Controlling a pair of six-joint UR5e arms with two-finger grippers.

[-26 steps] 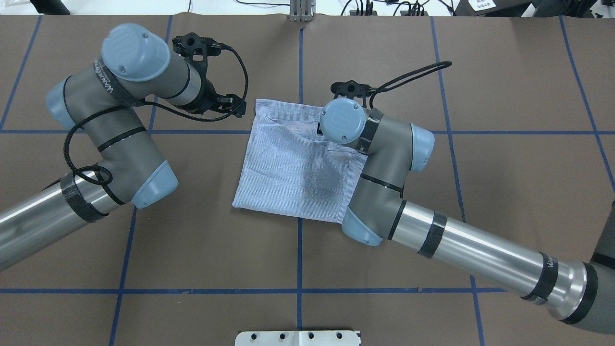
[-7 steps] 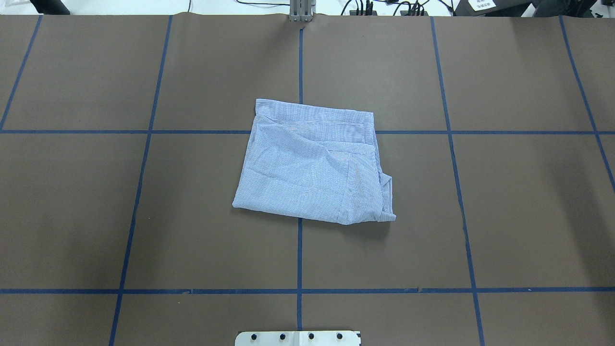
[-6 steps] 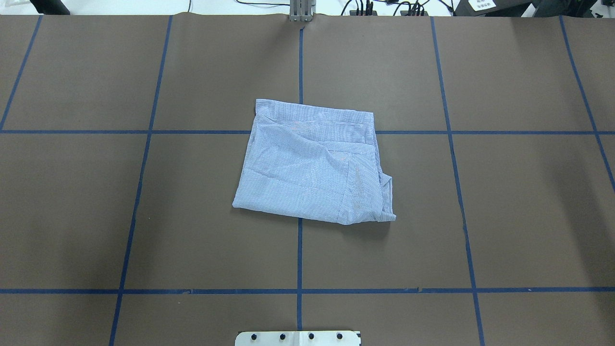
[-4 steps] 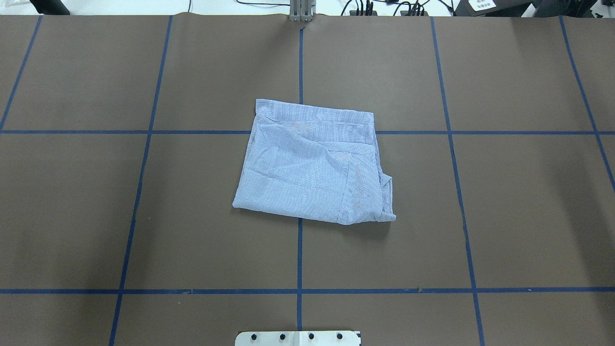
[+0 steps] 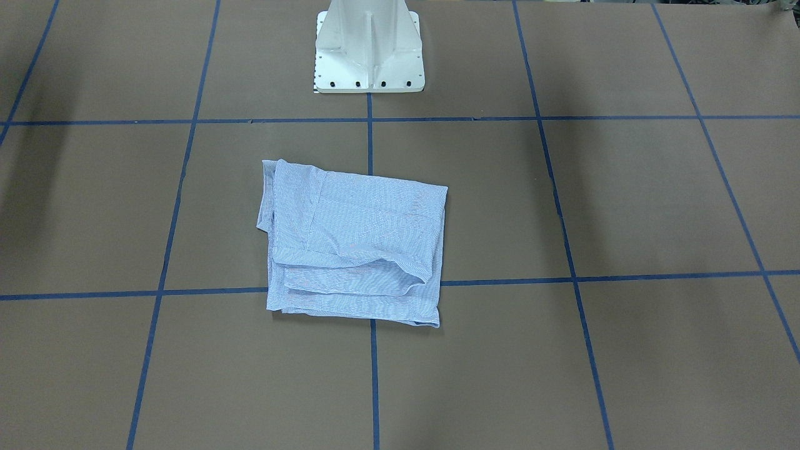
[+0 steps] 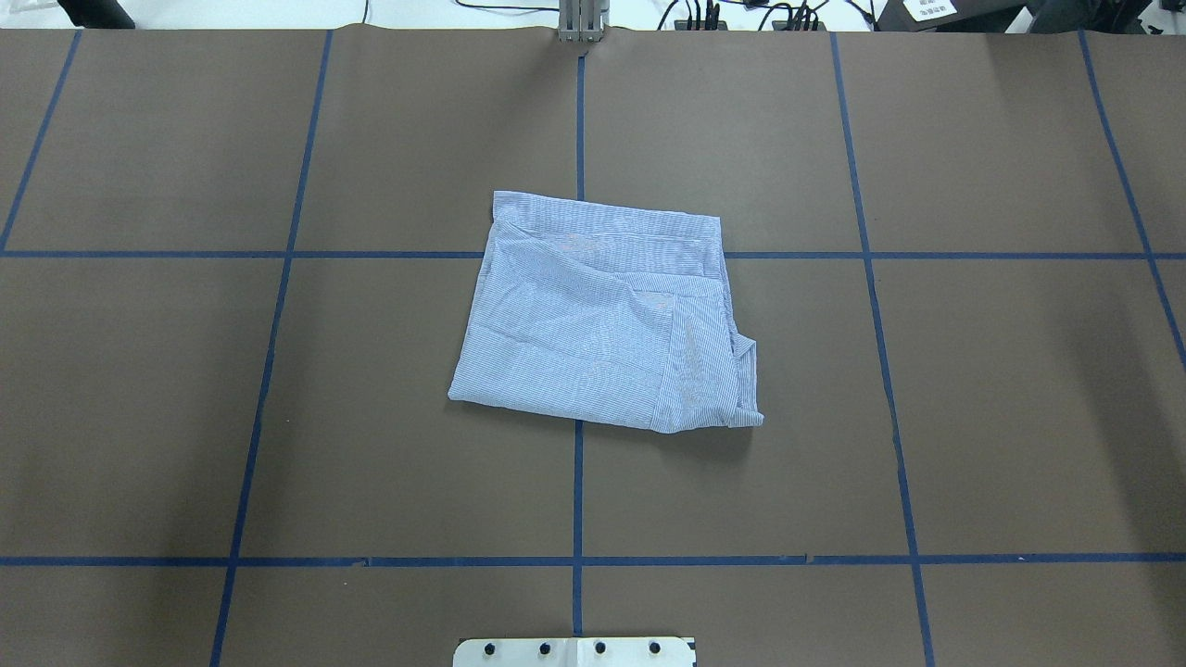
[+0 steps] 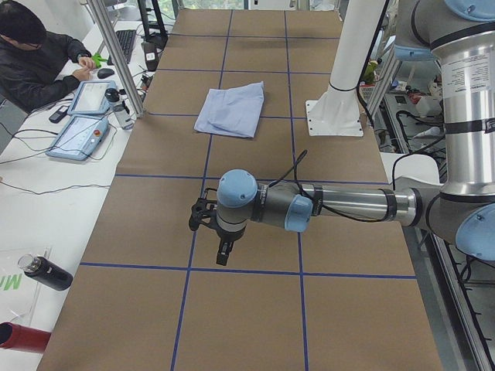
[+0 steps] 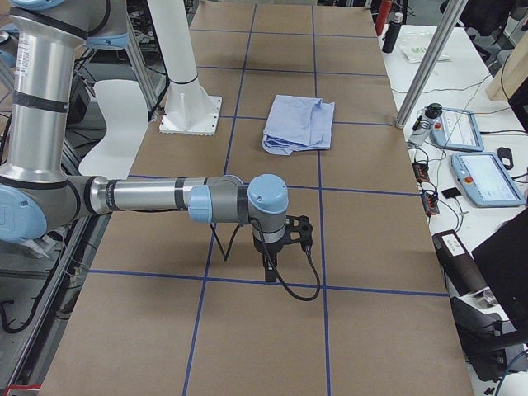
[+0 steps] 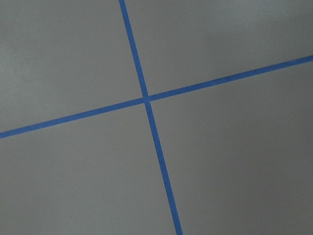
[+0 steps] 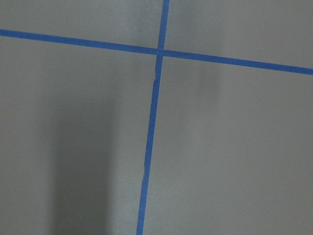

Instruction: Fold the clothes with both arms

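Note:
The light blue striped shirt (image 6: pixel 602 315) lies folded into a rough rectangle at the table's middle; it also shows in the front-facing view (image 5: pixel 353 244) and both side views (image 7: pixel 232 108) (image 8: pixel 301 122). No arm touches it. My left gripper (image 7: pixel 223 253) points down over the brown table, far from the shirt toward the table's left end. My right gripper (image 8: pixel 270 268) points down toward the table's right end. Both show only in the side views, so I cannot tell whether they are open or shut. The wrist views show only brown paper and blue tape lines.
The white pedestal base (image 5: pixel 369 50) stands at the robot's side of the table. An operator (image 7: pixel 39 54) sits at a side bench with teach pendants (image 7: pixel 81 131). A dark bottle (image 7: pixel 46 274) stands near that bench's front end.
Both arms were at the shirt 3.5 s ago and have since left the overhead view. Over the last second the shirt has not moved.

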